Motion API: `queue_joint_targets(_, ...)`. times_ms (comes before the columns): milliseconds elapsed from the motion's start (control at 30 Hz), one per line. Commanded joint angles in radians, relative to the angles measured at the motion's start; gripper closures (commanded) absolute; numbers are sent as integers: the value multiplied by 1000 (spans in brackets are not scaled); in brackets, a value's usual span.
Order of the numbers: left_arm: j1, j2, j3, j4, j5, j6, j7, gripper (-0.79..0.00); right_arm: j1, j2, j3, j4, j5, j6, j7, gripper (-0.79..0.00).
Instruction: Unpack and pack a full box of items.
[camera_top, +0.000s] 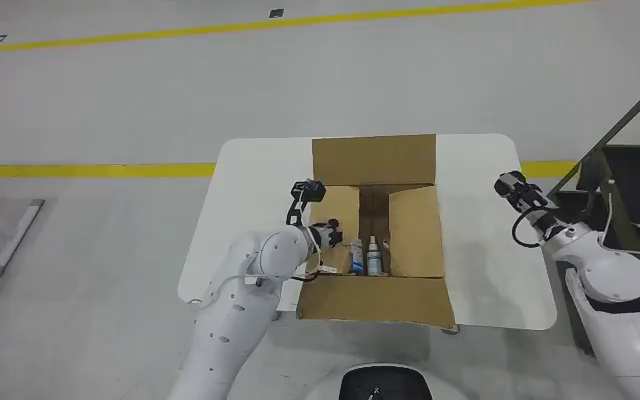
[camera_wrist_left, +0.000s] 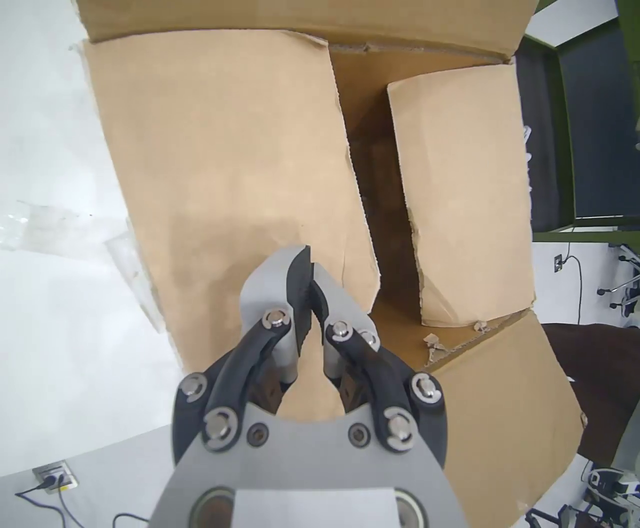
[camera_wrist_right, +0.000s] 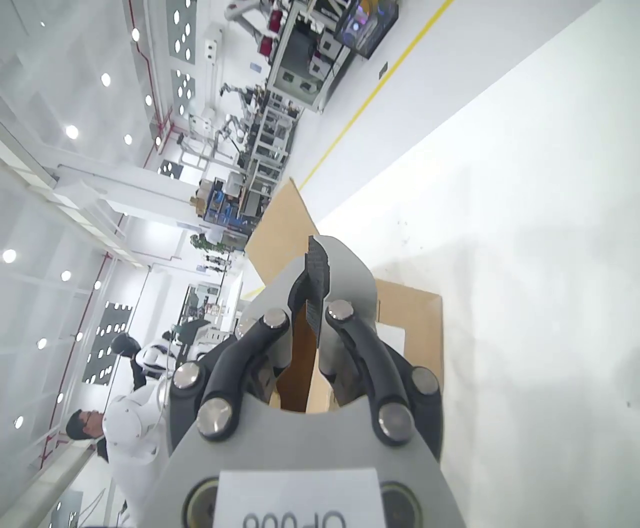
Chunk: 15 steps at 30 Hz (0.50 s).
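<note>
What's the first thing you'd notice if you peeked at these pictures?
A big brown cardboard box sits in the middle of the white table, its front and back flaps spread wide, its side flaps folded in, and little bottles standing inside. The left claw hovers, pinched shut, over one inner flap. The right claw, also shut, is off by the table's far right edge.
</note>
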Motion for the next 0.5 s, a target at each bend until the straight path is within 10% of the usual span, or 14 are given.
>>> queue_joint_targets(0, -12, -4, 13, 21, -3, 9, -6, 0, 48, -5, -21, 45, 4, 4, -46, 0)
queue_joint_targets(267, -14, -4, 2, 28, -18, 8, 1, -12, 303, -34, -200, 306, -26, 66, -65, 0)
queue_joint_targets(467, -8, 0, -17, 8, -22, 11, -10, -631, 471, -65, -321, 525, -20, 59, -19, 0)
